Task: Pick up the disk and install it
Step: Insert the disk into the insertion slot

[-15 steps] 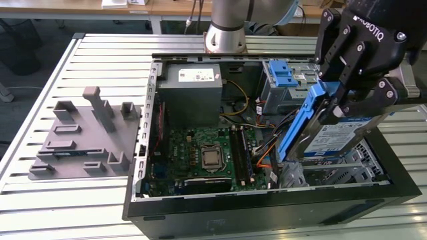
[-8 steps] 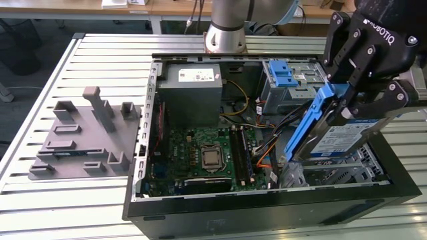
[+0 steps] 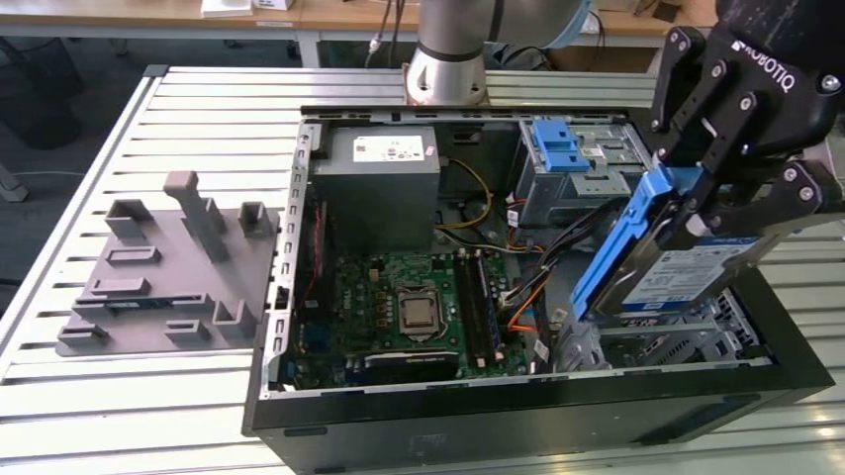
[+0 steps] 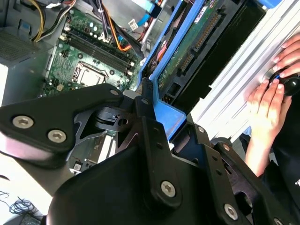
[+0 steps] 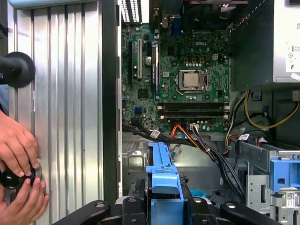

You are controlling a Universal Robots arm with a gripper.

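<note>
My gripper (image 3: 706,213) is shut on the disk (image 3: 680,277), a silver drive with a blue-and-white label and blue side rails. I hold it on edge and tilted, over the right front corner of the open computer case (image 3: 528,421) in the exterior view. Its lower end sits just above a metal drive bay (image 3: 660,341). The second wrist view shows the disk's green circuit board (image 4: 192,42) and a blue rail (image 4: 166,115) between my fingers (image 4: 143,101). In the first wrist view the blue rail (image 5: 161,171) rises from my gripper (image 5: 161,208) toward the case interior.
Inside the case are a motherboard (image 3: 410,297), a grey power-supply box (image 3: 383,163), loose cables (image 3: 528,267) and a drive cage with a blue latch (image 3: 568,148). A grey fixture (image 3: 158,267) lies on the slatted table at the exterior view's left. A person's hands (image 5: 18,159) work a control beside the case.
</note>
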